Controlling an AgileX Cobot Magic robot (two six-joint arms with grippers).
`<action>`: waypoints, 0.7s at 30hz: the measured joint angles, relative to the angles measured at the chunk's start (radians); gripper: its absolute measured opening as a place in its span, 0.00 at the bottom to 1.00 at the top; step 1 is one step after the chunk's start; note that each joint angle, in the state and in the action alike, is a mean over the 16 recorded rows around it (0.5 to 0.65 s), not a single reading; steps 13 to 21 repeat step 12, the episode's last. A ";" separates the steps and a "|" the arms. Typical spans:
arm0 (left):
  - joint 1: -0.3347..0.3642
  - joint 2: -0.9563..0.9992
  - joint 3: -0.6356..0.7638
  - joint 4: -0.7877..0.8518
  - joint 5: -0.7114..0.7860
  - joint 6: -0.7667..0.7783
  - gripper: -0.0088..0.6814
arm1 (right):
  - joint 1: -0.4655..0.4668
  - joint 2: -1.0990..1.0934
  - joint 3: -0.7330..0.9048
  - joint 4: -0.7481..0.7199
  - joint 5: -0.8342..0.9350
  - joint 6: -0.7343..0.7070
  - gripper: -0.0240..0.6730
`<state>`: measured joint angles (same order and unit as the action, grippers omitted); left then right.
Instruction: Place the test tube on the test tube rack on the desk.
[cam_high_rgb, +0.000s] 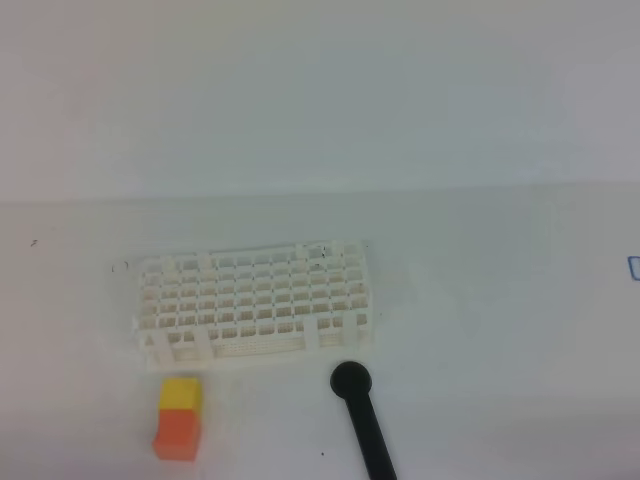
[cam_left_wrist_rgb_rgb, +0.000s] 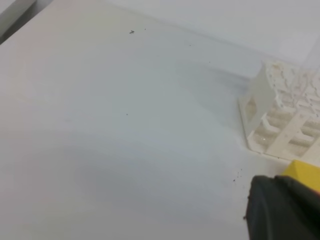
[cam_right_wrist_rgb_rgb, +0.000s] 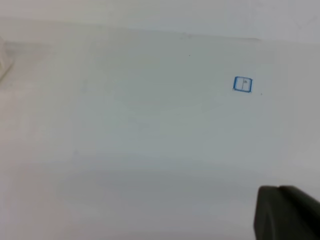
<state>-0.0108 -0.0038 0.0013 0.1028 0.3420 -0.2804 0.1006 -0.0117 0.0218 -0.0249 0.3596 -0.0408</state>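
Of the robot's body you can see only three dark pieces, one in each view. In your left wrist view the left gripper (cam_left_wrist_rgb_rgb: 285, 207) shows as a matte black, blunt-edged block filling the lower right corner, its surface plain, with no screws, cables or markings visible on it. In your right wrist view the right gripper (cam_right_wrist_rgb_rgb: 287, 212) is a similar dull black wedge in the lower right corner, with a faint notch along its top edge and soft, blurred outlines; neither piece shows separate fingers.
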 joint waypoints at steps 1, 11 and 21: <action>0.000 0.000 0.000 0.000 0.000 0.000 0.01 | 0.000 0.000 0.000 0.000 0.000 -0.001 0.03; 0.000 0.000 0.000 0.000 0.000 0.000 0.01 | 0.000 0.000 0.000 0.000 0.002 -0.006 0.03; 0.000 0.000 0.000 0.000 0.000 0.000 0.01 | 0.000 0.000 0.000 0.000 0.002 -0.006 0.03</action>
